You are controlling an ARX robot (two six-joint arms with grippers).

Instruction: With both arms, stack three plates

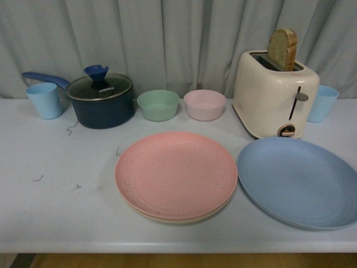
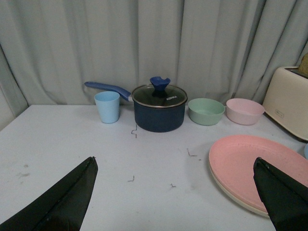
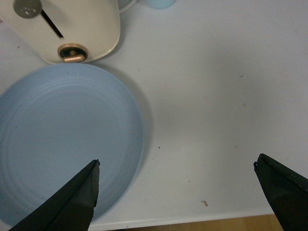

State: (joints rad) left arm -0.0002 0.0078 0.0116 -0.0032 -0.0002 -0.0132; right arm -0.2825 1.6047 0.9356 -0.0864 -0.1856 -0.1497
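Nearest the table's point(image 1: 56, 218) front edge, the pink plate point(image 1: 175, 174) lies on top of the beige plate point(image 1: 187, 219), of which only a thin rim shows underneath. The blue plate point(image 1: 298, 181) lies flat by itself just to the right of that pair, not touching it. The left gripper point(image 2: 175, 160) points level from in front of the table, spread wide with nothing in it. The right gripper point(image 3: 176, 161) is just as wide and just as empty, above the blue plate's right rim and the bare table beside it. Further back stand a cup point(image 1: 44, 100), a lidded pot point(image 1: 101, 103), a green bowl point(image 1: 158, 105), a pink bowl point(image 1: 204, 104), and a toaster point(image 1: 273, 100) with bread point(image 1: 283, 49) sticking up. A second cup point(image 1: 322, 103) stands far right, and a curtain point(image 1: 167, 39) hangs behind.
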